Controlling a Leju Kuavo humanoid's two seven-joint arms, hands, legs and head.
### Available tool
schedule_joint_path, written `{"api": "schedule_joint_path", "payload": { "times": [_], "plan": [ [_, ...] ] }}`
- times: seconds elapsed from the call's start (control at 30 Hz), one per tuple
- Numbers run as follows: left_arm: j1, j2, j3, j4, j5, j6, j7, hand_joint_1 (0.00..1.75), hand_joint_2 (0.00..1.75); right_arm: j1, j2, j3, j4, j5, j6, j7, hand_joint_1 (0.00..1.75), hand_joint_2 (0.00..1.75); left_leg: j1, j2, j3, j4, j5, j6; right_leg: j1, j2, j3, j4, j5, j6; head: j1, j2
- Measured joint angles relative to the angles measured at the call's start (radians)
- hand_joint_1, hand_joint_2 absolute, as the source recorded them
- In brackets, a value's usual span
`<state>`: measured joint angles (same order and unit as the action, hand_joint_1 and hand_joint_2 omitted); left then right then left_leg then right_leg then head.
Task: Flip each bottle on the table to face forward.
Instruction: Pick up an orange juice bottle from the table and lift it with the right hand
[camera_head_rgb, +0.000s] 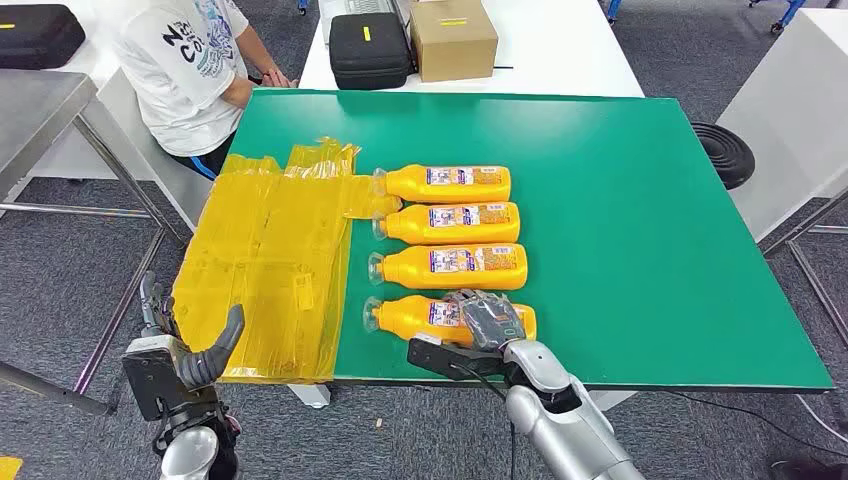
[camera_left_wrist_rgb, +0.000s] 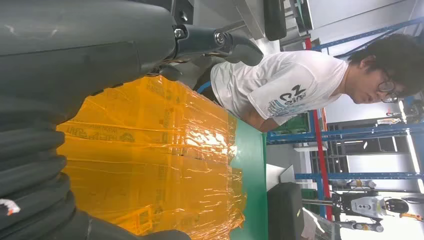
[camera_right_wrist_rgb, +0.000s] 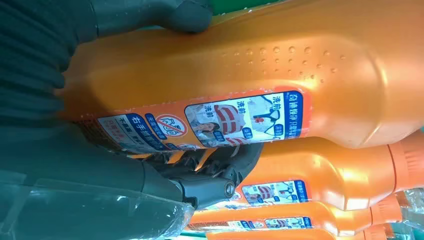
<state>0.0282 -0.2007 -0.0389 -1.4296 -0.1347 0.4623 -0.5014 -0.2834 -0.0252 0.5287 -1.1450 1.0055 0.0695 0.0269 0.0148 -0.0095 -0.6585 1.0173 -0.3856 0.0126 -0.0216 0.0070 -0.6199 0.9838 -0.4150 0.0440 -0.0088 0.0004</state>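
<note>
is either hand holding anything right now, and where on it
The right hand grips the nearest orange bottle around its body at the base end, away from the cap. The left hand holds nothing.

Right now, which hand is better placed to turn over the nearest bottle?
The right hand. It already lies on the nearest bottle, thumb and fingers around its body. The left hand hangs off the table's edge beside the yellow plastic sheet, away from the bottles.

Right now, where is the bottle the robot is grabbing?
In the head view, the held bottle lies nearest the robot, last of four on the green table, under the right hand, beside the yellow film.
</note>
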Motion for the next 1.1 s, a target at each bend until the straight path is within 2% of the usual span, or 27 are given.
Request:
{"api": "schedule_joint_path", "payload": {
  "times": [0.17, 0.57, 0.77, 0.97, 1.1],
  "plan": [
    [-0.007, 0.000, 0.000, 0.009, 0.000, 0.000, 0.001, 0.00, 1.75, -0.017, 0.000, -0.008, 0.024, -0.026, 0.019, -0.012, 1.75, 1.75, 0.000, 0.000, 0.002, 0.000, 0.000, 0.000, 0.000, 0.000, 0.001, 0.000, 0.000, 0.000, 0.000, 0.000],
    [-0.020, 0.000, -0.001, 0.030, 0.008, -0.007, 0.001, 0.00, 1.75, -0.044, 0.014, -0.070, 0.088, -0.147, -0.016, -0.136, 1.75, 1.75, 0.000, 0.000, 0.009, 0.000, -0.003, -0.002, 0.000, 0.000, 0.006, -0.001, -0.002, -0.001, 0.000, 0.000],
    [-0.016, 0.001, -0.001, 0.030, 0.009, -0.007, -0.001, 0.00, 1.75, -0.022, 0.020, -0.112, 0.065, -0.209, -0.036, -0.198, 1.75, 1.75, 0.000, 0.001, 0.010, 0.000, -0.001, 0.001, 0.000, 0.000, 0.009, -0.001, 0.002, -0.003, 0.000, 0.000],
    [-0.009, 0.001, -0.001, 0.030, 0.022, -0.007, -0.018, 0.00, 1.75, 0.045, 0.034, -0.153, -0.007, -0.284, -0.081, -0.328, 1.75, 1.75, 0.000, 0.000, 0.006, 0.000, -0.001, 0.001, 0.001, 0.000, 0.006, -0.001, 0.001, -0.003, 0.000, 0.000],
    [0.001, 0.001, -0.001, 0.030, 0.052, -0.030, -0.030, 0.00, 1.75, 0.083, 0.053, -0.186, -0.066, -0.319, -0.108, -0.379, 1.75, 1.75, 0.000, 0.000, 0.003, 0.000, -0.001, 0.001, 0.001, 0.000, 0.003, 0.000, 0.001, -0.003, 0.000, 0.000]
  ]
}}
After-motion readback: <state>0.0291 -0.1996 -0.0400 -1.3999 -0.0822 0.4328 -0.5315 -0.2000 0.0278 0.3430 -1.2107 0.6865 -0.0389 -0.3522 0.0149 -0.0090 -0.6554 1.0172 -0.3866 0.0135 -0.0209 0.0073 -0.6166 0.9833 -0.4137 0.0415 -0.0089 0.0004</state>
